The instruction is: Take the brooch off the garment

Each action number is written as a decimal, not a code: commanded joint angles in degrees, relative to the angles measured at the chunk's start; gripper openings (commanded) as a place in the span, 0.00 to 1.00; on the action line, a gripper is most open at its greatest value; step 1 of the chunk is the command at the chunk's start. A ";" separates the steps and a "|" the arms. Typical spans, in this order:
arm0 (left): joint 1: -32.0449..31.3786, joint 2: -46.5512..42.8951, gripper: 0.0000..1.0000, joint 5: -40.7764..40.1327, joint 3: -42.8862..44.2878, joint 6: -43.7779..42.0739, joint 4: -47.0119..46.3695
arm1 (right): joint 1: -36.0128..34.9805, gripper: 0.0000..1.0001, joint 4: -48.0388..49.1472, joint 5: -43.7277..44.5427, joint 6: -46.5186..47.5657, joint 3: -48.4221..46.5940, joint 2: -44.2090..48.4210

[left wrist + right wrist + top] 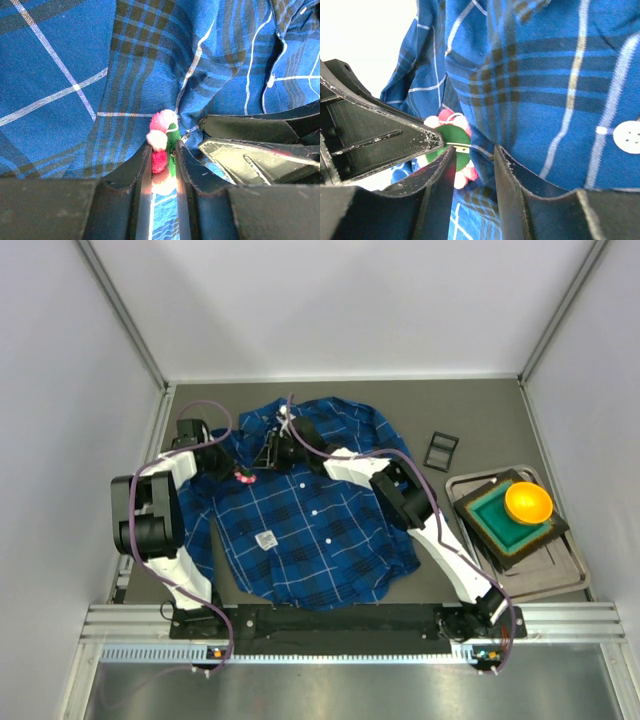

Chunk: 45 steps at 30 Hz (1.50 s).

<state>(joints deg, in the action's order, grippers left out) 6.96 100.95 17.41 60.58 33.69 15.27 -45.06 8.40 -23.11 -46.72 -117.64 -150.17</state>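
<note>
The blue plaid garment [320, 530] lies flat in the middle of the table. The brooch [243, 478], pink and red pom-pom beads on a green backing, sits on the shirt's upper left chest. My left gripper [236, 470] is shut on the brooch [161, 122], which stands edge-on between its fingers [142, 165]. My right gripper [268, 458] comes in from the right, close against it. In the right wrist view the brooch's green back [452, 142] shows by the left finger, and a fold of shirt [482, 145] sits between the jaws, pinched beside the pin.
An orange bowl [528, 502] sits on a green square holder [495, 525] in a grey tray [560, 575] at the right. A small black frame [441, 450] lies right of the shirt. A white printed tag [266, 539] lies on the shirt front. Walls enclose three sides.
</note>
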 commanded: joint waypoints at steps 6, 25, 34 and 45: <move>-0.63 -1.45 0.00 1.49 -2.74 -2.75 -3.31 | 1.20 0.32 5.48 -3.08 -4.44 3.47 6.03; -6.78 -6.72 0.00 -7.04 -8.54 -8.47 -10.25 | -1.08 0.27 -2.43 0.00 -1.61 -1.62 4.80; -8.37 -6.46 0.00 -8.00 -8.46 -8.29 -10.35 | -1.35 0.29 -4.18 -0.71 1.10 -3.56 2.07; -8.19 -7.43 0.38 -7.83 -8.72 -1.71 -9.73 | -1.35 0.28 -3.49 0.00 0.93 -1.80 1.37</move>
<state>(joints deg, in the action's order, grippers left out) -0.32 95.13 7.86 52.90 28.60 5.28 -45.63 3.29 -22.55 -46.13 -118.28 -148.99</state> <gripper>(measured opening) 0.344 0.285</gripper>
